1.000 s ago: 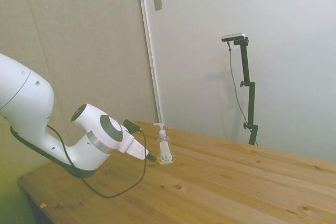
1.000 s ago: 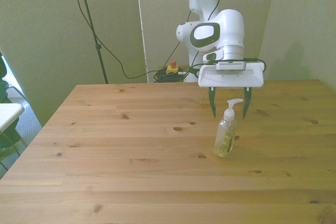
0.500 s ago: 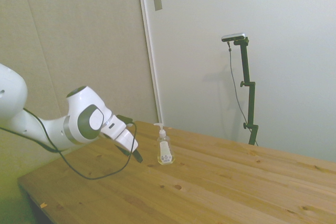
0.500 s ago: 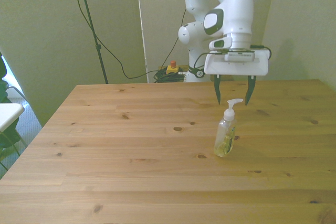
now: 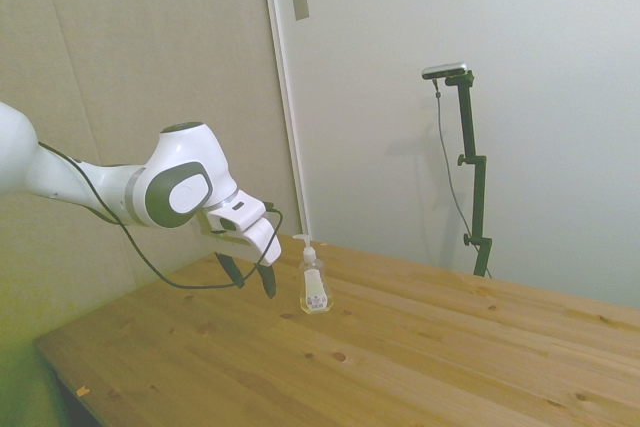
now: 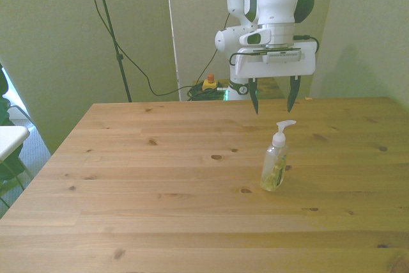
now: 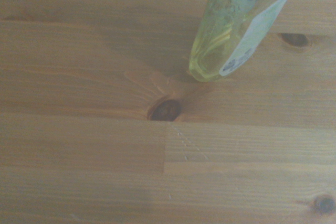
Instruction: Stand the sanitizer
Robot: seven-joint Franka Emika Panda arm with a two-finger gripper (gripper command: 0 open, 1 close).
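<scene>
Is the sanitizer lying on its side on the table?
No, the sanitizer stands upright on the table with its pump top up, and the open gripper hangs behind it without touching.

Sanitizer: small clear bottle, pale yellow liquid, white pump top, white label. Upright on tabletop, base flat, untouched, toward the front view's right.

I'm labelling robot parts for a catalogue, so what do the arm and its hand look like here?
The arm is glossy white with rounded segments and dark grey discs at the joints. A thin black cable hangs in a loop beneath it. The hand is a wide, flat white block with a small vented strip on its front and two slim dark fingers.
</scene>
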